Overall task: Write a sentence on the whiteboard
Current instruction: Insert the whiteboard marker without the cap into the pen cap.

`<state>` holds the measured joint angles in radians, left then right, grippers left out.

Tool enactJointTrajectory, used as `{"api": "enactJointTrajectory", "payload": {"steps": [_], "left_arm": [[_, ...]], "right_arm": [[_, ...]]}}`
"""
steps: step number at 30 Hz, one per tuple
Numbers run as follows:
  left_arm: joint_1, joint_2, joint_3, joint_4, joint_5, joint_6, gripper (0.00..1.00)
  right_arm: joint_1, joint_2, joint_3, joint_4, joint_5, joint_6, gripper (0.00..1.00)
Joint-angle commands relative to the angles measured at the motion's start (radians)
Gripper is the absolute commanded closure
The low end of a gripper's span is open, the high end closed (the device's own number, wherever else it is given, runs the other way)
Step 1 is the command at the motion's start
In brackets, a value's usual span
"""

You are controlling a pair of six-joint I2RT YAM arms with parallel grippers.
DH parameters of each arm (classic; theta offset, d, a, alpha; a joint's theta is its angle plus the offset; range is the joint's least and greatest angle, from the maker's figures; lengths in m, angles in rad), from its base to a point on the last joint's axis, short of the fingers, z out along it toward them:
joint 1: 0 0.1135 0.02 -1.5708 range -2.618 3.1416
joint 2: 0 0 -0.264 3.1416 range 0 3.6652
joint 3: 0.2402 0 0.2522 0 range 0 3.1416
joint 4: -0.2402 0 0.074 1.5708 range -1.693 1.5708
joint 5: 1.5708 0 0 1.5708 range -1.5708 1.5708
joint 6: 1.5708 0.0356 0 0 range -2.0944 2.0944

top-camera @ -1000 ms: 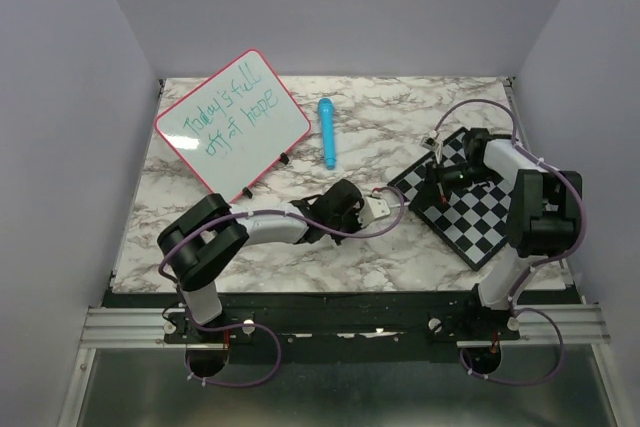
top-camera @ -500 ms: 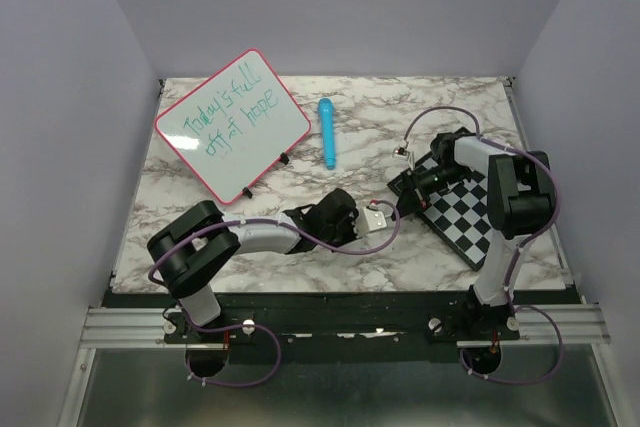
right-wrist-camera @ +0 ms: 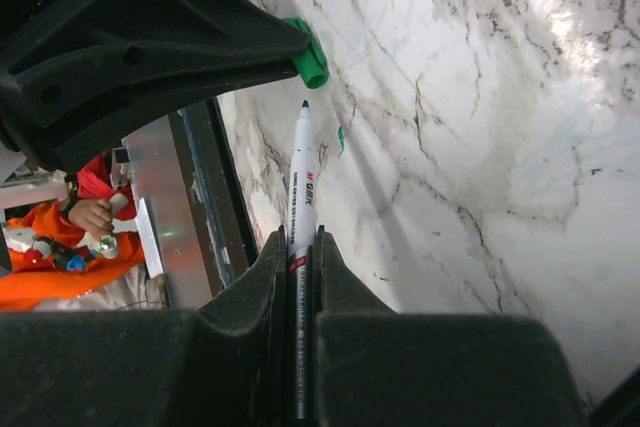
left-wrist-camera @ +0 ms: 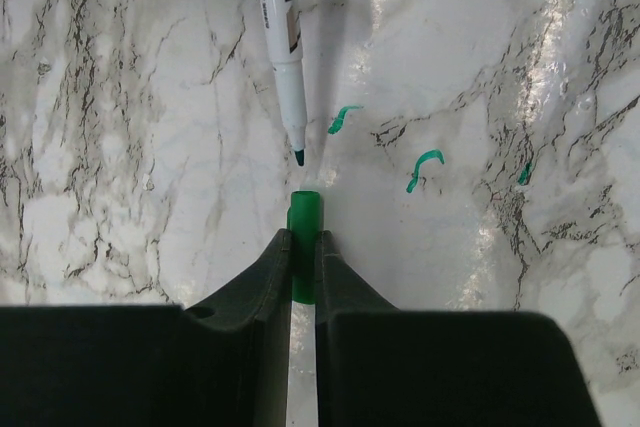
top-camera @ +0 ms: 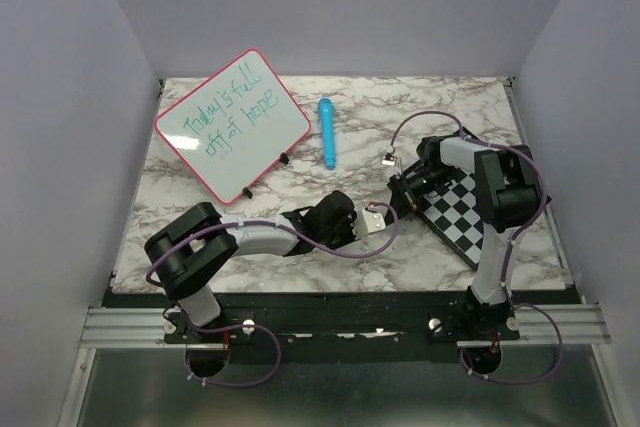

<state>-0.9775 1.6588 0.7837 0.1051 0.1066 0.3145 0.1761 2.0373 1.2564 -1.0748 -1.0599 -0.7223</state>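
Mid-table, the left gripper (left-wrist-camera: 303,239) is clamped on a green cap (left-wrist-camera: 304,209) and the right gripper (right-wrist-camera: 300,245) is clamped on the marker (right-wrist-camera: 301,182), tip just short of the cap. 1 second ago the right arm was over the chessboard (top-camera: 462,219); now it's swung in toward the middle. The whiteboard (top-camera: 283,134) with the sentence (top-camera: 228,112) sits far left, same spot.

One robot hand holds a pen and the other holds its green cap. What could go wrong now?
1. The marker in the right gripper comes in at a slight slant, its tip a bit off the mouth of the green cap. It could hit the rim and knock the cap crooked in the left gripper.
2. The bare tip looks close to the table, which already has green smears. A miss might leave more ink.
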Motion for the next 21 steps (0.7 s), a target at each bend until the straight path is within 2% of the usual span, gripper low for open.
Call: {"api": "enactJointTrajectory", "payload": {"steps": [1, 21], "left_arm": [[-0.006, -0.019, -0.023, -0.001, -0.004, 0.006, 0.87], [-0.006, -0.022, -0.024, 0.007, -0.005, 0.003, 0.87]], "right_arm": [[0.014, 0.037, 0.041, -0.016, -0.017, 0.018, 0.99], [0.045, 0.07, 0.058, 0.016, -0.029, 0.058, 0.99]]}}
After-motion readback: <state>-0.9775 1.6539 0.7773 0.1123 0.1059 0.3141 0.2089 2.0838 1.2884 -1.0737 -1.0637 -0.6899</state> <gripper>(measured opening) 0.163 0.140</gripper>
